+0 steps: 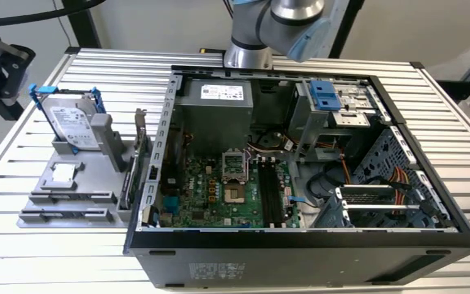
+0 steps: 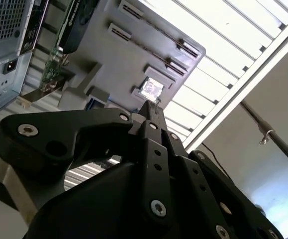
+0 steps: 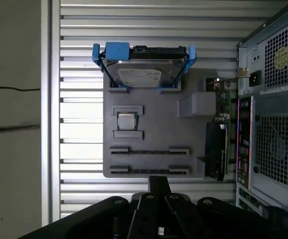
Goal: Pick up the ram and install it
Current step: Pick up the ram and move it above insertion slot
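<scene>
I have the black two-finger gripper (image 3: 158,181) hanging above the grey plastic parts tray (image 3: 158,124). Its fingertips look pressed together with nothing between them. The tray sits on the slatted aluminium table (image 1: 96,61) near the edge at the exterior view's left, just beside the open black computer case (image 1: 300,257).

The ram, I judge, is the thin dark strip (image 3: 148,171) standing on edge at the tray end farthest from the silver hard drive in its blue frame (image 3: 141,69). A second strip (image 3: 148,151) runs parallel beside it, and I cannot tell whether either is only an empty groove.

The step in hand is the approach for the pick. To do it well I would:
- spread the jaws first
- square them across the stick's flat faces at mid-length
- come down plumb
- keep off the green-and-black expansion card (image 3: 218,134) standing at the tray's case-side edge
</scene>
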Controlling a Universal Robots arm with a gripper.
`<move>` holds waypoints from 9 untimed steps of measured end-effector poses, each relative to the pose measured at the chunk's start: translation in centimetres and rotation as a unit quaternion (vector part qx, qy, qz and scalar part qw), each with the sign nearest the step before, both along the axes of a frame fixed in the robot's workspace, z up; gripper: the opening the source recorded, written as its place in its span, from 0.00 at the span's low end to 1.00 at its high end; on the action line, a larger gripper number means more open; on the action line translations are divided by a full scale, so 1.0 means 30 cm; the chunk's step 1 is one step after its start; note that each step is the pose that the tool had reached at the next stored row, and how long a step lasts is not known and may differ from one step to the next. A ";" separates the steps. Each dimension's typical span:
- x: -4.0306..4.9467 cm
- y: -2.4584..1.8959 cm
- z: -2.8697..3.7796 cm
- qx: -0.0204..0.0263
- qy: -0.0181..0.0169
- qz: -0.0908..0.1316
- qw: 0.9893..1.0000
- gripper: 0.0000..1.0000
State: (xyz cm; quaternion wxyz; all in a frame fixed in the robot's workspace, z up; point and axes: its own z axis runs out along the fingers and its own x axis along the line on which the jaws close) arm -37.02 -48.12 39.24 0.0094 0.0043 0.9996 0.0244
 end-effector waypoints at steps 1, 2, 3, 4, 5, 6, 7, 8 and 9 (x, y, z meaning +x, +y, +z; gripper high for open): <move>0.000 -0.006 0.000 0.000 0.000 0.001 1.000 0.00; 0.000 -0.013 0.000 0.000 0.000 0.001 1.000 0.00; 0.000 -0.019 0.000 0.000 0.000 0.002 1.000 0.00; 0.000 -0.025 0.000 0.000 0.000 0.002 1.000 0.00; 0.001 -0.031 0.000 0.000 0.000 0.003 1.000 0.00; 0.001 -0.037 0.000 0.000 0.000 0.003 1.000 0.00; 0.001 -0.043 0.000 0.000 0.000 0.004 1.000 0.00; 0.001 -0.048 0.000 0.000 0.000 0.005 1.000 0.00; 0.001 -0.053 0.000 0.000 0.000 0.005 1.000 0.00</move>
